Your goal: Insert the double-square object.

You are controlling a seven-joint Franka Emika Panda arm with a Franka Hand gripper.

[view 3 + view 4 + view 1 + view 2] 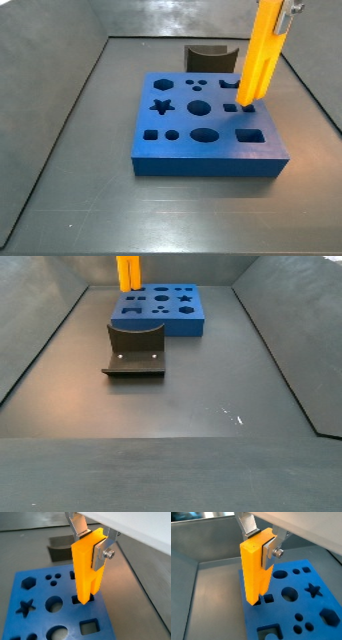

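Observation:
The double-square object (pixel 88 567) is a long yellow-orange bar, held upright. My gripper (pixel 92 542) is shut on its upper end, a silver finger plate on each side. It also shows in another wrist view (pixel 255 569) with the gripper (pixel 261 541). Its lower end hovers above a hole near one edge of the blue block (pixel 40 619). In both side views the bar (pixel 261 55) (pixel 128 272) stands over the block (pixel 201 135) (pixel 167 306). The gripper (pixel 283 8) is mostly cut off at the frame's edge.
The dark grey curved piece (pixel 209 53) (pixel 135 348) lies on the grey floor beside the blue block. The block has several shaped holes, including a star (pixel 162 105) and circles (pixel 198 107). Sloping grey walls (pixel 54 90) surround the floor.

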